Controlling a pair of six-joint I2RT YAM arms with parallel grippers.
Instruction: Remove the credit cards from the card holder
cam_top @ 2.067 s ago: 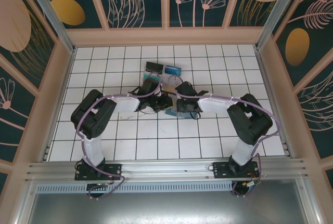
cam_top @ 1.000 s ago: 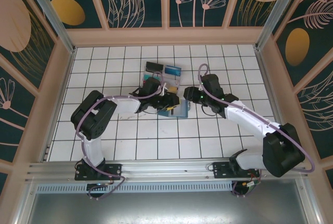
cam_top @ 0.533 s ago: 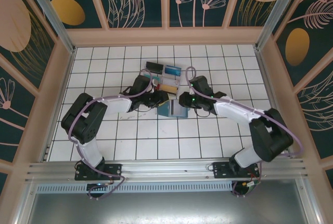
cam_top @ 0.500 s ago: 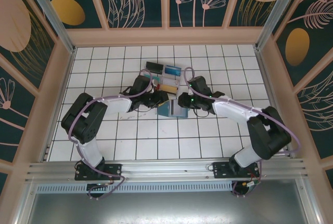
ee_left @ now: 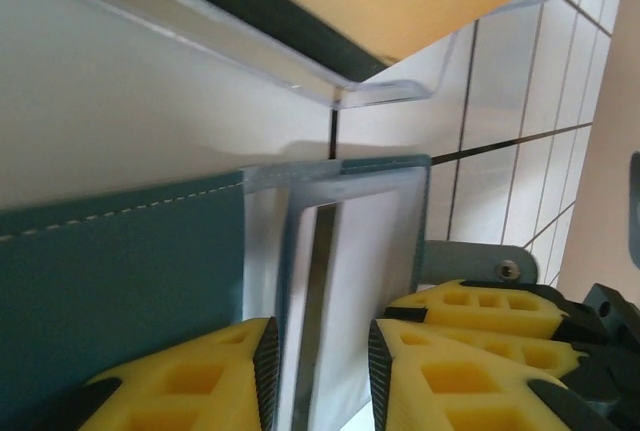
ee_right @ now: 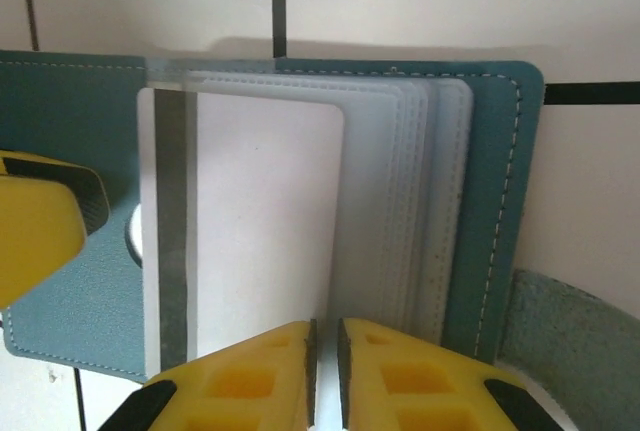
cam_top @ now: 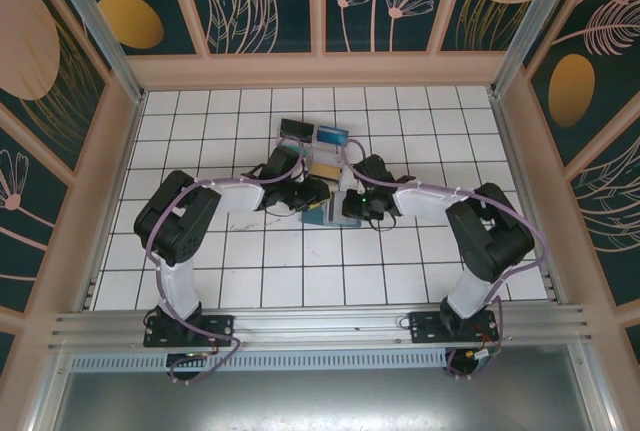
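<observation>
The teal card holder (cam_top: 318, 215) lies open on the tiles between both grippers. In the right wrist view its clear pockets fan out over the teal cover (ee_right: 495, 201). The top pocket holds a credit card (ee_right: 260, 221), white with a grey stripe. My right gripper (ee_right: 325, 336) has its jaws almost together at the pockets' lower edge, and the card's right edge runs into the thin gap. My left gripper (ee_left: 322, 356) hangs over the same card (ee_left: 360, 251) with its jaws apart. One of its fingers (ee_right: 40, 221) rests on the holder's left flap.
A clear divided tray (cam_top: 340, 154) stands just beyond the holder, with a black card (cam_top: 295, 129), a blue one (cam_top: 332, 135) and a yellow one (cam_top: 323, 163) in it. Its rim (ee_left: 330, 81) is close above my left fingers. A grey-green strap (ee_right: 570, 331) sticks out at the holder's right.
The right arm has moved only a little, keeping its gripper over the holder, where its jaws closed. The left jaws widened and stayed at the holder.
</observation>
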